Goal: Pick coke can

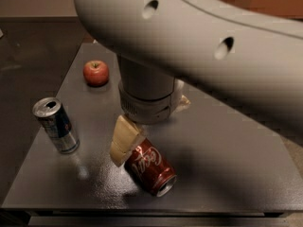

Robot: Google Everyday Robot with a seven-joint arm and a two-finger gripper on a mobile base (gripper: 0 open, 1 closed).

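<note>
Dark grey desk point(227, 174) carried three things. The coke can point(150, 168) lay on its side near the front edge, one silver end facing forward; I could not tell whether it was opened. My tool point(150, 126) hung over its back end, pale fingers point(125, 138) apart, one just beside the can. At the left a blue-and-silver can point(56, 126) stood upright, top opened, contents hidden. An apple point(96, 73) sat behind.

A round red apple point(96, 73) sits far left on the dark grey tabletop point(227, 174); a slim silver-and-blue can point(56, 125) stands upright nearer.
</note>
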